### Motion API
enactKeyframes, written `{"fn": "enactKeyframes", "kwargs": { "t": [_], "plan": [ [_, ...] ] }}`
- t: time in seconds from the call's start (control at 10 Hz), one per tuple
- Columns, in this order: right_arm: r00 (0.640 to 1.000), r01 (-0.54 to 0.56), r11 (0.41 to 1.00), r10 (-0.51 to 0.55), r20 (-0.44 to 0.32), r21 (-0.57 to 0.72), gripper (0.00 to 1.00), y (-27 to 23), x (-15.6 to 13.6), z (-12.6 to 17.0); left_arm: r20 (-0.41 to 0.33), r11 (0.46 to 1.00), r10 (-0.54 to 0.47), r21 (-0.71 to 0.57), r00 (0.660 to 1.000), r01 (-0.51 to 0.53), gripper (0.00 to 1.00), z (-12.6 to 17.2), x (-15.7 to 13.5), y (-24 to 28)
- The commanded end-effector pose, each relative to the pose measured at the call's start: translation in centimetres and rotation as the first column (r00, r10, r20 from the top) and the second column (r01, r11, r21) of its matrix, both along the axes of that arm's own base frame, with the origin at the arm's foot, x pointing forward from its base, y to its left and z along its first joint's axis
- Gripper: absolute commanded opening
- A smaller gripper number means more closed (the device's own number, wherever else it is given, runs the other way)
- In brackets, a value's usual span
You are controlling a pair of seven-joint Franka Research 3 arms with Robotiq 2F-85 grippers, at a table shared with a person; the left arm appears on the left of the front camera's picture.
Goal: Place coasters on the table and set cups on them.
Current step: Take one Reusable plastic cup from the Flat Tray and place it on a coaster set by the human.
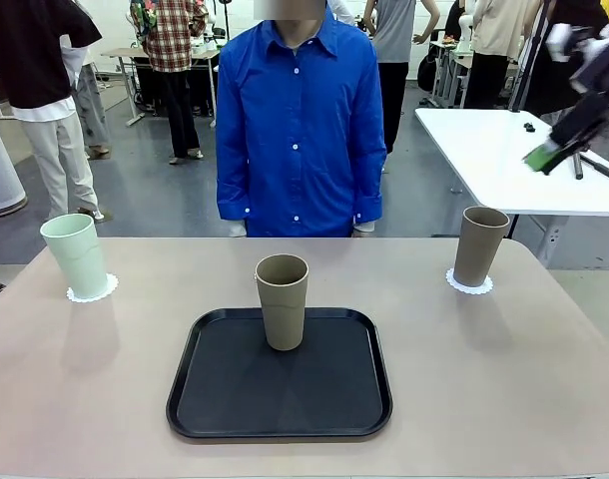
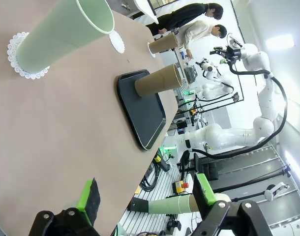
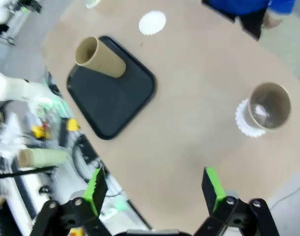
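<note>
Plainly, from the front the table (image 1: 504, 379) carries three cups. The mint cup (image 1: 75, 256) stands upright on a coaster (image 1: 92, 292) near the left edge. One tan cup (image 1: 479, 245) stands upright on a second coaster (image 1: 469, 283) at the right. The other tan cup (image 1: 283, 300) stands in the black tray (image 1: 280, 384) at the middle, toward the tray's far edge. A person in a blue shirt (image 1: 300, 130) stands at the far side, arms down.

The wrist views add a third coaster (image 3: 152, 22). It is bare and lies flat on the table just past the tray's far side, towards the person. The right wrist camera also looks down into the right-hand tan cup, whose lacy coaster rim shows along one side of its base.

The left gripper (image 2: 145, 196) hangs low off the table's near left corner, jaws spread wide with nothing between the green pads. The right gripper (image 3: 154, 186) is high above the table's right side, equally wide and empty.

Cups and tray are plain matte surfaces.
</note>
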State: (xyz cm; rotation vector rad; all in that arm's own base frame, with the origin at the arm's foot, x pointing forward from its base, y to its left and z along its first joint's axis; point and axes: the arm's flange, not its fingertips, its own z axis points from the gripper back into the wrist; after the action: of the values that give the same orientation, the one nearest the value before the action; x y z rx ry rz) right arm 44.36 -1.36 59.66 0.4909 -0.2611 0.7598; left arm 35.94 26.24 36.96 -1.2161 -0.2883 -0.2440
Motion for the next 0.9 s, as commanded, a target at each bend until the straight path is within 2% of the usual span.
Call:
{"fn": "enactKeyframes", "kwargs": {
  "t": [0.0, 0.2, 0.4, 0.6, 0.8],
  "plan": [
    [0.988, -0.116, 0.983, 0.129, 0.086, -0.139, 1.0, 4.8, -1.6, -4.6, 0.001, 1.0, 0.004, 0.002, 1.0, -0.004, 1.0, 0.1, -0.1, 0.1],
    [0.964, -0.217, 0.947, 0.246, 0.1, -0.236, 1.0, 9.7, -2.4, -7.2, 0.001, 1.0, 0.004, 0.002, 1.0, -0.004, 1.0, 0.1, -0.1, 0.1],
    [0.946, -0.29, 0.913, 0.319, 0.058, -0.288, 1.0, 12.9, -3.0, -11.3, 0.001, 1.0, 0.004, 0.002, 1.0, -0.004, 1.0, 0.1, -0.1, 0.1],
    [0.938, -0.333, 0.902, 0.346, -0.001, -0.275, 1.0, 13.9, -2.6, -14.1, 0.001, 1.0, 0.004, 0.002, 1.0, -0.004, 1.0, 0.1, -0.1, 0.1],
    [0.924, -0.381, 0.9, 0.379, -0.051, -0.21, 1.0, 14.1, -3.5, -15.5, 0.001, 1.0, 0.004, 0.002, 1.0, -0.004, 1.0, 0.1, -0.1, 0.1]
  ]
}}
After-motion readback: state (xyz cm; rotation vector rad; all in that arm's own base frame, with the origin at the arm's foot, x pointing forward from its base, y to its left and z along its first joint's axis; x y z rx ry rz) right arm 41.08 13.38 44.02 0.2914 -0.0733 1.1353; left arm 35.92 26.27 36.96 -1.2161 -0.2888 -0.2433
